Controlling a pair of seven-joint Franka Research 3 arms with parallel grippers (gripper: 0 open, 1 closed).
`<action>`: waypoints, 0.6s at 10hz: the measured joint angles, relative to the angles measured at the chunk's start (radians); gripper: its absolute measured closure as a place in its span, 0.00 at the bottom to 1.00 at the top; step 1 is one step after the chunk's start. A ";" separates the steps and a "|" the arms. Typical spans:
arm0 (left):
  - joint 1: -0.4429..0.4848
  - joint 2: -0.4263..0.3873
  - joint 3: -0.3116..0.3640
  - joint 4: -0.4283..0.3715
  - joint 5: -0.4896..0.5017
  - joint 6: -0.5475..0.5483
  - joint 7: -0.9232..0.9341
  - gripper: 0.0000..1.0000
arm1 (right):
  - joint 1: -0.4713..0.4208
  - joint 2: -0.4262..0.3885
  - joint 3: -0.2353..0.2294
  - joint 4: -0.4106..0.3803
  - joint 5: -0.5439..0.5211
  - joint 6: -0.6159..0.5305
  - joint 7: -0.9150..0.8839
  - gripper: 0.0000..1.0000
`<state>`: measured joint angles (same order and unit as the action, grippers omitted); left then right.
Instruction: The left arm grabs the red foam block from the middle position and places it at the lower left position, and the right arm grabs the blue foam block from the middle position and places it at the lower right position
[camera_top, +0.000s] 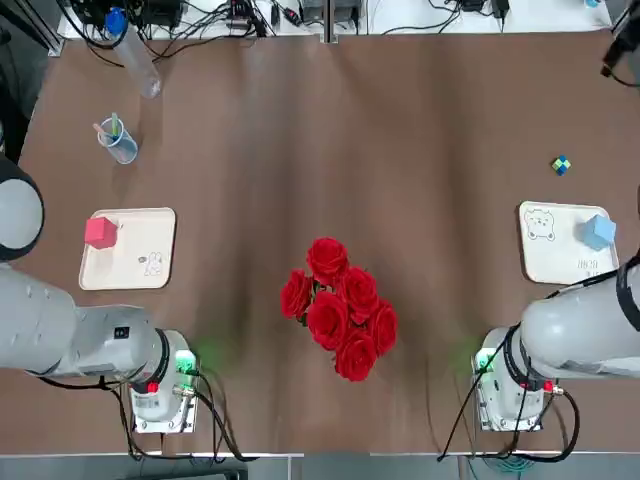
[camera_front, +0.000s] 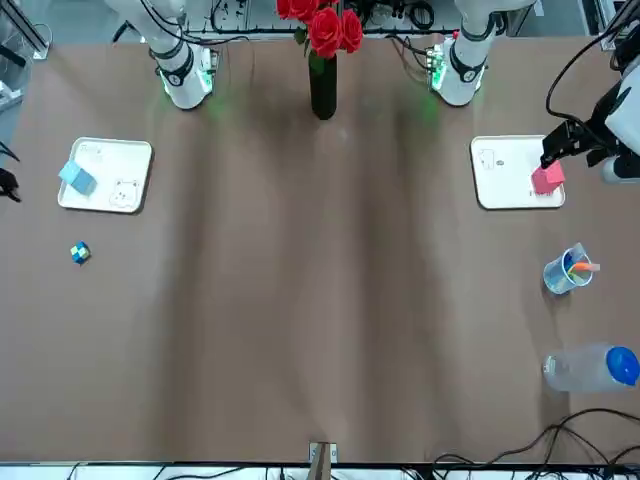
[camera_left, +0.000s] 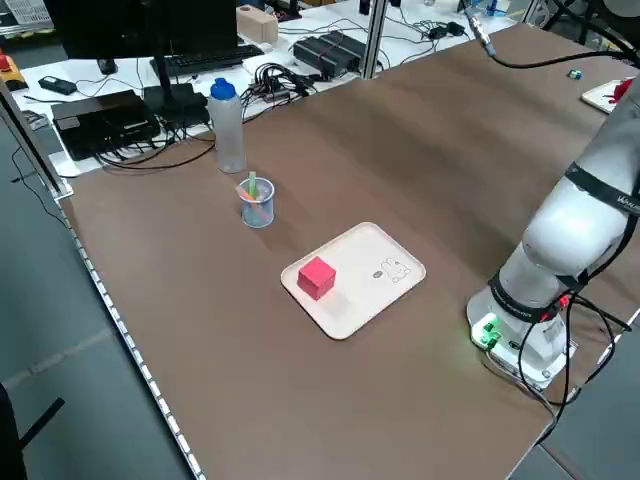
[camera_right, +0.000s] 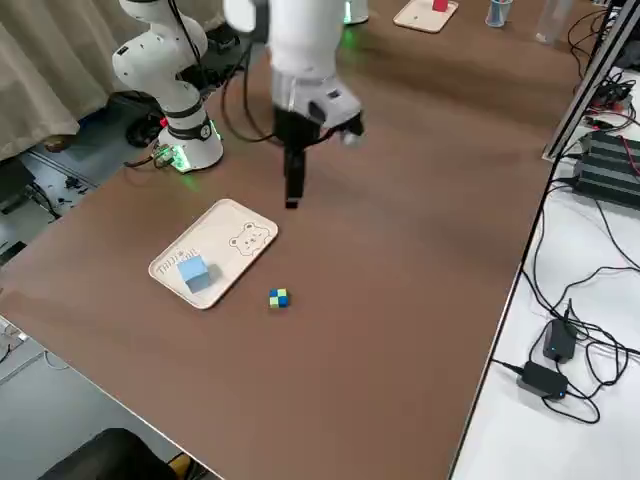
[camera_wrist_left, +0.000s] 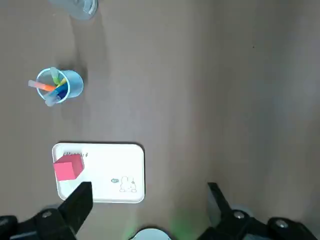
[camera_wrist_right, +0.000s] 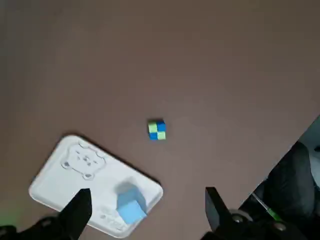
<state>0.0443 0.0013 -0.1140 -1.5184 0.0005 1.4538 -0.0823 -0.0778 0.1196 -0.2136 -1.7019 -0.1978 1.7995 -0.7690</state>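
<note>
1. Your left gripper (camera_wrist_left: 147, 192) hangs high above the worktop (camera_top: 400, 150) with its fingers (camera_wrist_left: 80, 197) spread wide apart and nothing between them.
2. Below those fingers lies the lower left position (camera_top: 128, 248), a cream tray. The red foam block (camera_top: 100, 232) sits on it, in the corner away from the small printed mark, clear of both fingertips.
3. Beyond that tray, farther from the left fingers, you have a small blue cup (camera_top: 118, 142) holding coloured sticks. Past it a clear bottle (camera_top: 136, 55) with a blue cap stands upright.
4. In the middle of the worktop, between the two arm bases, stands a bunch of red roses (camera_top: 340, 305) in a dark vase (camera_front: 322, 88). The middle position (camera_top: 330, 170) in front of it is bare brown surface.
5. Your right gripper (camera_wrist_right: 145, 210) is also raised well above the worktop, fingers (camera_wrist_right: 80, 205) apart, gripping nothing.
6. Beneath the right fingers lies the lower right position (camera_top: 560, 242), the cream tray with the bear face. The blue foam block (camera_top: 599, 231) rests on it, at the side opposite the bear drawing, not touching either finger.
7. Off that tray, beyond it from the right fingers, a tiny multicoloured cube (camera_top: 561, 165) sits alone on the worktop.
</note>
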 joint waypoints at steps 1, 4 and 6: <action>0.000 0.000 0.000 0.000 0.000 0.006 0.000 0.00 | 0.035 -0.003 0.040 0.033 0.001 -0.042 0.148 0.00; 0.002 0.000 0.002 0.000 0.000 0.010 0.000 0.00 | 0.060 -0.031 0.233 0.070 0.007 -0.080 0.542 0.00; 0.001 0.000 0.002 0.000 0.000 0.010 -0.002 0.00 | 0.060 -0.041 0.246 0.112 0.135 -0.077 0.596 0.00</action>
<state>0.0452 0.0015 -0.1124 -1.5184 0.0005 1.4634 -0.0840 -0.0175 0.0786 0.0321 -1.5900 -0.0628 1.7225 -0.1732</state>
